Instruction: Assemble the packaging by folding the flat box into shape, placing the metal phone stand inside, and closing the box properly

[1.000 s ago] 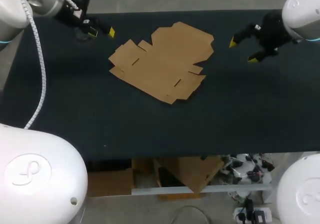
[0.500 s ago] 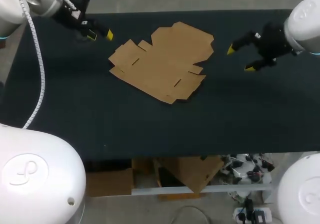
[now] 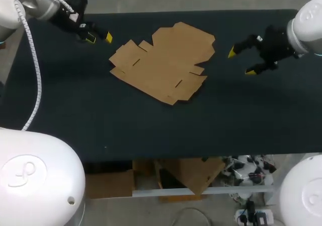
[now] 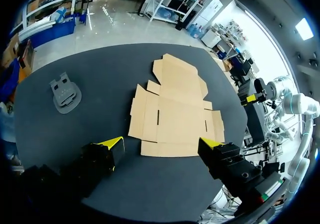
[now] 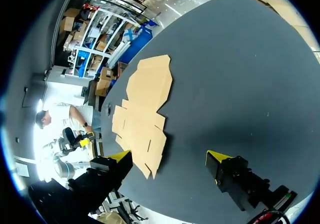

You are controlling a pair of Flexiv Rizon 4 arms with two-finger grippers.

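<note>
A flat, unfolded brown cardboard box (image 3: 163, 62) lies on the black table, toward its far side. My left gripper (image 3: 99, 39) hovers open beyond the box's left end and holds nothing. In the left wrist view the box (image 4: 172, 109) lies ahead of the open left gripper (image 4: 161, 143), and a grey metal phone stand (image 4: 65, 93) rests off to one side of the box. The stand does not show in the head view. My right gripper (image 3: 241, 62) hangs open and empty off the box's right end. From the right wrist the box (image 5: 145, 109) sits ahead of the spread fingers (image 5: 215, 158).
The black table (image 3: 151, 120) has bare surface in front of the box, toward the near edge. Bare table also separates the right gripper from the box. My other arm's yellow tip (image 4: 251, 98) shows past the box in the left wrist view.
My right gripper has moved a little toward the table's near edge, still open. My left gripper has shifted slightly left and nearer. The box has not moved.
</note>
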